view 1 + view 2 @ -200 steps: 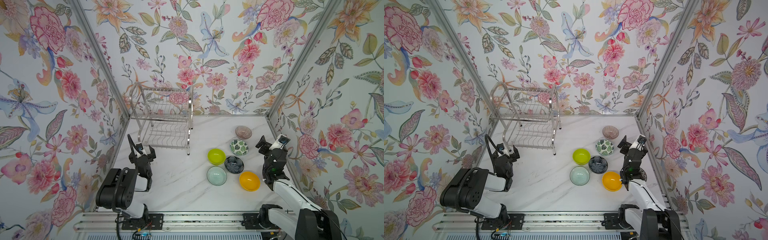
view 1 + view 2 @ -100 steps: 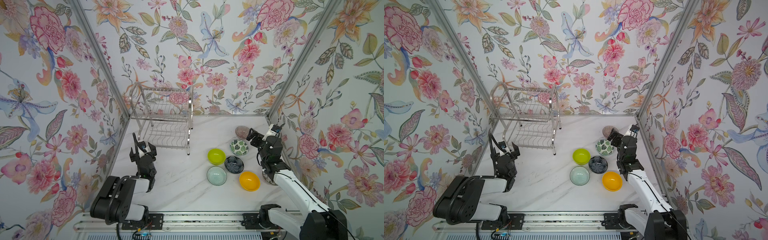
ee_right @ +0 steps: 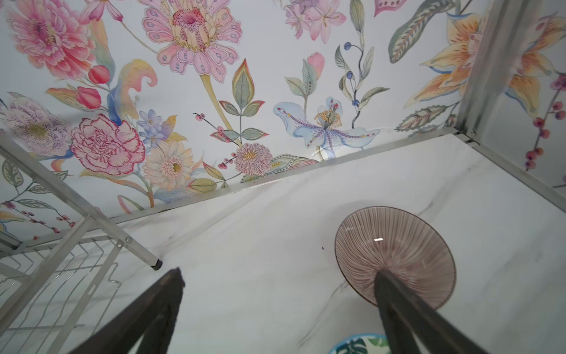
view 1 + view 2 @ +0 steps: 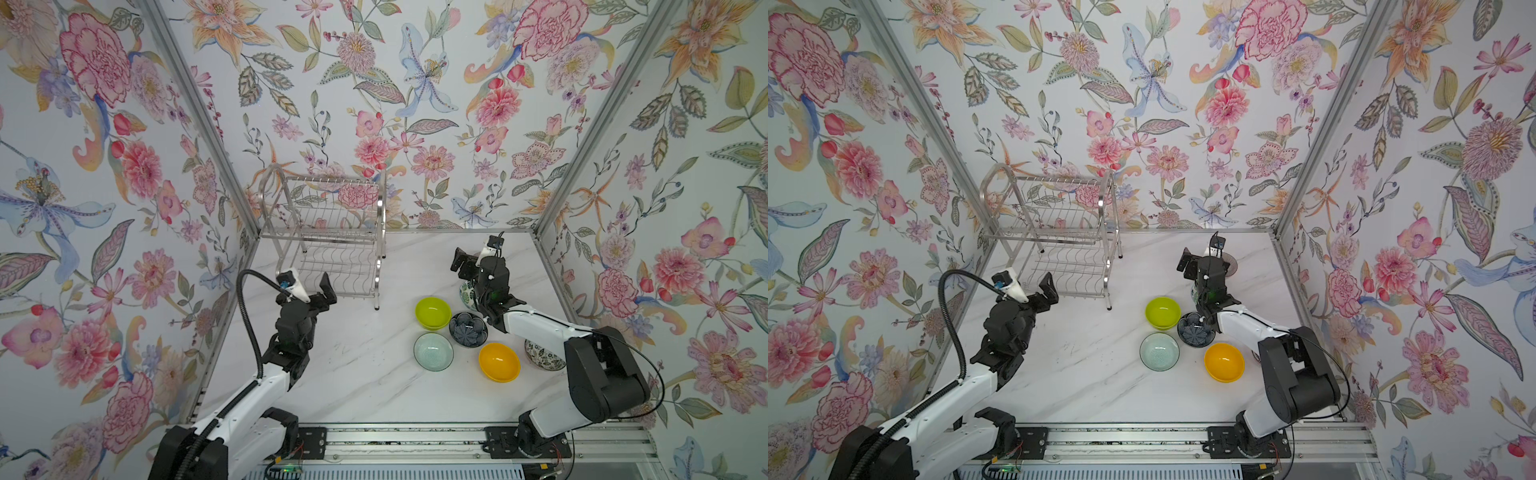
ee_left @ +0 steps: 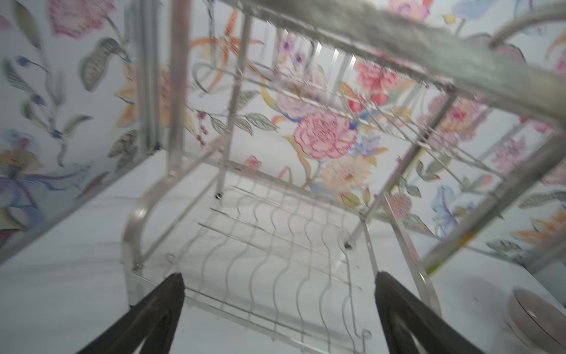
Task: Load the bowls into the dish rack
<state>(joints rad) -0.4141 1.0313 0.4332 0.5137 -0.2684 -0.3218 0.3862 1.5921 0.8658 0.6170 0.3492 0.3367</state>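
The dish rack [image 4: 328, 232] [image 4: 1059, 232] stands empty at the back left, a two-tier silver wire frame. My left gripper [image 4: 309, 286] [image 5: 278, 285] hangs open just in front of its lower tier [image 5: 275, 245]. On the right lie the bowls: lime green [image 4: 433, 312], navy floral [image 4: 467, 330], pale green [image 4: 433, 351], orange-yellow [image 4: 498, 361], black-and-white floral [image 4: 542, 355] partly under the right arm, white with leaves [image 3: 358, 344], and pinkish ribbed [image 3: 395, 251] [image 4: 1231, 266]. My right gripper [image 4: 473, 266] [image 3: 277, 275] is open above the table, one finger in front of the pinkish bowl.
Floral walls with metal corner posts [image 4: 582, 137] enclose the marble table [image 4: 365, 374] on three sides. A rack leg [image 3: 156, 264] stands near the right gripper. In the left wrist view the pinkish bowl [image 5: 536, 318] shows beyond the rack.
Both arms have reached forward. The left gripper moved up to the rack's front. The right gripper swung from the right wall toward the back, over the leaf bowl to the pinkish bowl.
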